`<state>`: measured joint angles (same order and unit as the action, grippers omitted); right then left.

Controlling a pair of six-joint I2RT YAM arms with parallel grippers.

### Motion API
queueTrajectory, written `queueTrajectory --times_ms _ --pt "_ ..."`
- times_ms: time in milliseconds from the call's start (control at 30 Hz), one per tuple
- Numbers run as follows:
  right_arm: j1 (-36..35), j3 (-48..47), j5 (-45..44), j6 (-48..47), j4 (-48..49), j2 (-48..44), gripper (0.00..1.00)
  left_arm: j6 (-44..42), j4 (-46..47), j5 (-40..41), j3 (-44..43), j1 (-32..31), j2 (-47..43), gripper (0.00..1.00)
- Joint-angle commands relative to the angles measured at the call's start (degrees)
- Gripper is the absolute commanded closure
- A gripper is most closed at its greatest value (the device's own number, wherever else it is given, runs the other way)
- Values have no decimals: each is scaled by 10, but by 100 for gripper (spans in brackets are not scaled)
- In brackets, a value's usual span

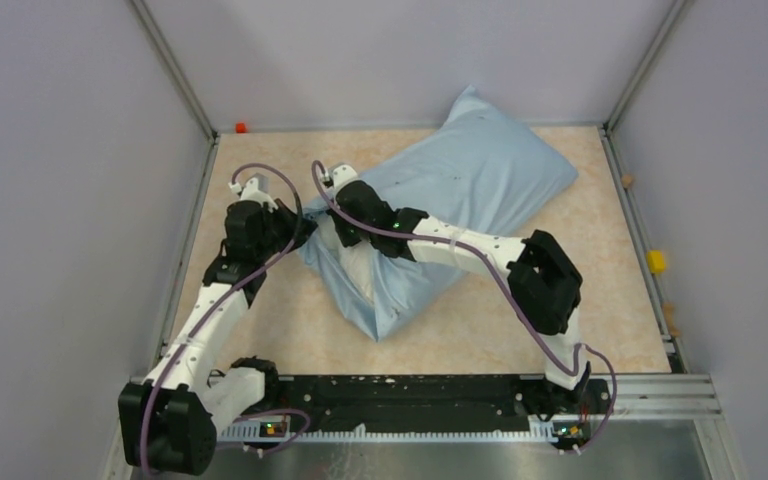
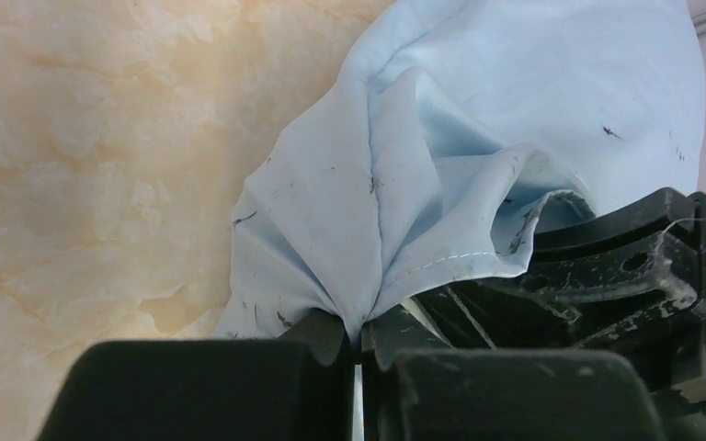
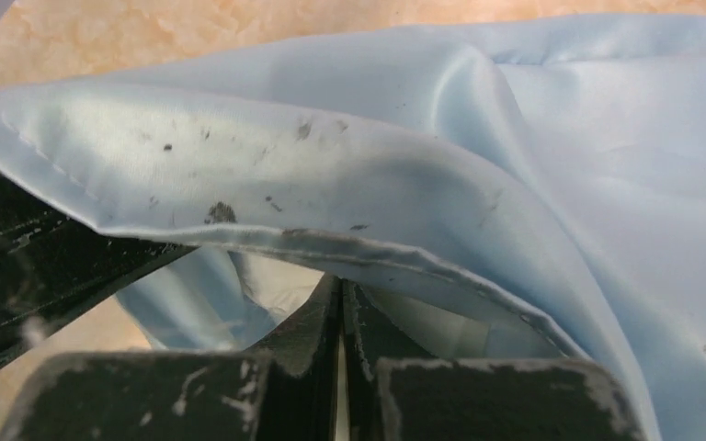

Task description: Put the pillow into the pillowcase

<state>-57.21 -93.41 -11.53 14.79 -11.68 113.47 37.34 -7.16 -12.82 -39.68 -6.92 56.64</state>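
From above, the thin, wrinkled light-blue fabric pillowcase (image 1: pixel 480 170) lies slantwise from the far edge toward the middle of the beige marbled worktop (image 1: pixel 580 320). It is already stuffed, and only a strip of the plump off-white pillow (image 1: pixel 360 272) shows at its mouth nearer the left edge. The left gripper (image 1: pixel 298 225) and right gripper (image 1: pixel 342 238) meet there, probably to draw the mouth over that strip. The left wrist view shows its jaws pinched on bunched cloth. The right wrist view shows jaws pressed together just under the hem, seemingly gripping the pillow.
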Motion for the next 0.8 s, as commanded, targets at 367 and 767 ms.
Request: queueTrajectory --times_ms 367,767 --pt "-8 67 74 43 -1 50 100 14 81 -20 -139 3 59 100" --pt "47 -19 155 114 21 92 100 11 23 -52 -43 2 -27 100"
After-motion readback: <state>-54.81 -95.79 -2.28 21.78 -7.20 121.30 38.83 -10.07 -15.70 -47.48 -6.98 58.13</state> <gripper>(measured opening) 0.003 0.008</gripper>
